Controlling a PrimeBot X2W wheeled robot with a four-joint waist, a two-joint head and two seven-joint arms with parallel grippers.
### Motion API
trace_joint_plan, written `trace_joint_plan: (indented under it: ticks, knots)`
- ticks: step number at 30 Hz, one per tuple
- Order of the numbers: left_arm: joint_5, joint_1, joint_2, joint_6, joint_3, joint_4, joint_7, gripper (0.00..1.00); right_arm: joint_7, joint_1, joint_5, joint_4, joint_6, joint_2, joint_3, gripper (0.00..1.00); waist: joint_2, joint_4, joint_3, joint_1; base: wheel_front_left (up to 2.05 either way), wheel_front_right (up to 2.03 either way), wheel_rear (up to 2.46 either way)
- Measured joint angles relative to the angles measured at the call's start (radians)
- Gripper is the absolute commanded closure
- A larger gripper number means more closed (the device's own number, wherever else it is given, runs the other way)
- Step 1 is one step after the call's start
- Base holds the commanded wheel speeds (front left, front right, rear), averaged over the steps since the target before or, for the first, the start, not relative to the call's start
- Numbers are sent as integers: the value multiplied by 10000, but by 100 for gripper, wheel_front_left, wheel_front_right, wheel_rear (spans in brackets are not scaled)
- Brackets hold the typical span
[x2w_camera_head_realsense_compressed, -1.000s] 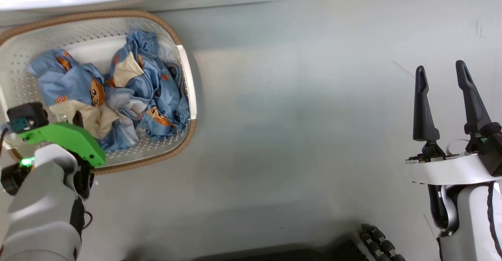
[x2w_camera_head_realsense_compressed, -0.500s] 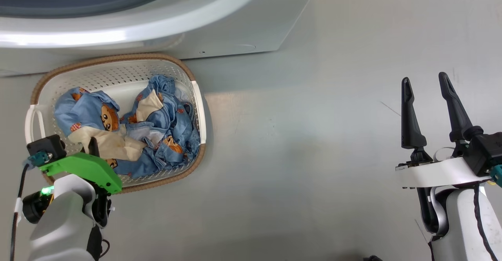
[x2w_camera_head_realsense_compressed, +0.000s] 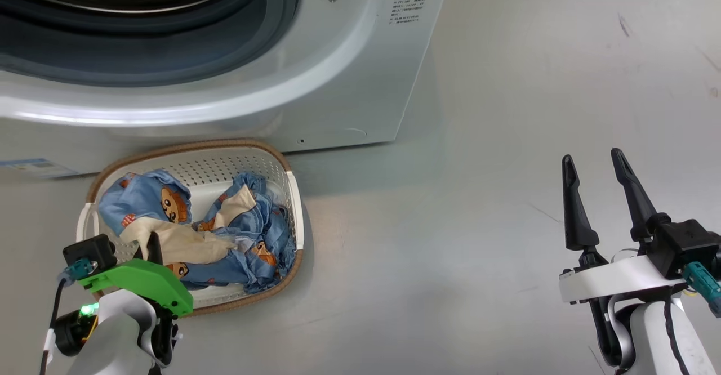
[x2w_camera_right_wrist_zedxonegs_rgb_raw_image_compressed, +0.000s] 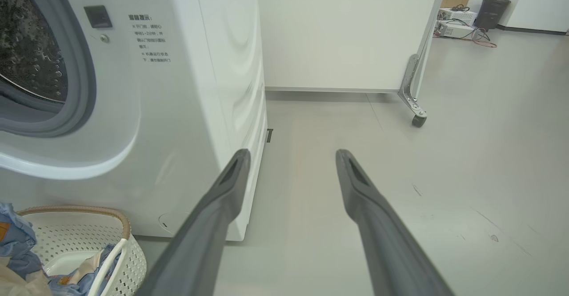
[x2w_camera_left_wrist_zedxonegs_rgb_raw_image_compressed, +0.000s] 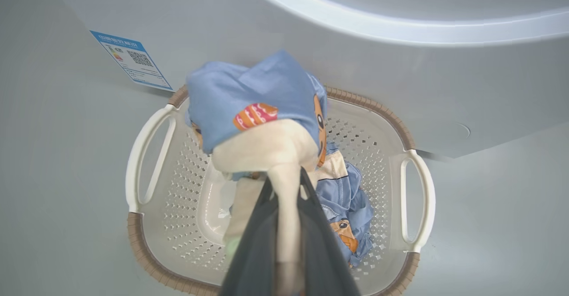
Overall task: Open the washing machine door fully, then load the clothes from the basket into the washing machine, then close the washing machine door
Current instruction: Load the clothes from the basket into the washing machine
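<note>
**Left pincer pinching cream fabric over the basket; right pincer spread above the floor**

Left wrist view, bottom centre: the left pincer [x2w_camera_left_wrist_zedxonegs_rgb_raw_image_compressed: 286, 178] is pressed together on a cream strip of the clothes [x2w_camera_left_wrist_zedxonegs_rgb_raw_image_compressed: 258, 91]. The strip runs down between the two dark fingers [x2w_camera_left_wrist_zedxonegs_rgb_raw_image_compressed: 258, 238]. Just past the fingertips, the pinched garment bunches into a cream and light-blue lump with an orange print. The lump covers the frame's centre and hides part of the basket's far rim. The basket [x2w_camera_left_wrist_zedxonegs_rgb_raw_image_compressed: 418, 198] sits beneath and around the pincer, with white handles at frame left and right. More blue fabric lies in the basket, right of the fingers.

Head view, lower left: the same pincer sits at the basket's near-left edge, its finger touching cream cloth. The rest of the pile fills the middle and right of the basket. Lower right: the right pincer [x2w_camera_head_realsense_compressed: 591, 158] is spread, fingers pointing up-frame over grey floor [x2w_camera_head_realsense_compressed: 479, 195], well apart from the basket and clothes.

Farther back, the washing machine [x2w_camera_head_realsense_compressed: 338, 82] spans the top left, directly behind the basket. Its grey gasket [x2w_camera_head_realsense_compressed: 169, 54] is exposed, and a blue label [x2w_camera_head_realsense_compressed: 28, 166] shows at mid-left. In the right wrist view the steel drum [x2w_camera_right_wrist_zedxonegs_rgb_raw_image_compressed: 31, 56] is at upper left. A white partition [x2w_camera_right_wrist_zedxonegs_rgb_raw_image_compressed: 346, 29] on a caster [x2w_camera_right_wrist_zedxonegs_rgb_raw_image_compressed: 418, 120] stands at the back.
</note>
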Motion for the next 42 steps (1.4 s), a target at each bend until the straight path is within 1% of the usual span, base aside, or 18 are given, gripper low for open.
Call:
trace_joint_plan:
  ticks: [5,14,18,23,26,35,42]
  knots:
    - [-71,540,-19,0,-50,-500,-2,100,0,262,4,127,0,-10,105,0,0,-3,-720,0,0,0,0]
    - [12,1659,-12,-2,280,-2079,-2,100,0,1057,84,368,0,-155,161,0,0,74,-2026,0,0,0,0]
    - [291,2570,-6,-2,410,-2778,-2,100,0,1485,96,483,0,-280,236,0,0,161,-2748,0,0,0,0]
    - [485,3265,-15,-2,614,-3649,-2,100,0,2019,163,504,0,-481,290,0,0,260,-3450,0,0,0,0]
    - [744,3618,-15,-2,652,-4149,-2,100,0,2246,165,512,0,-487,422,0,0,333,-3805,0,0,0,0]
    - [1252,4819,-31,-2,731,-5674,-2,100,0,2444,217,481,0,-564,646,0,0,482,-4503,-1,0,0,0]
    - [1521,5399,-75,4,917,-6765,-2,100,0,2464,249,378,0,-673,621,0,0,461,-4649,0,0,0,0]
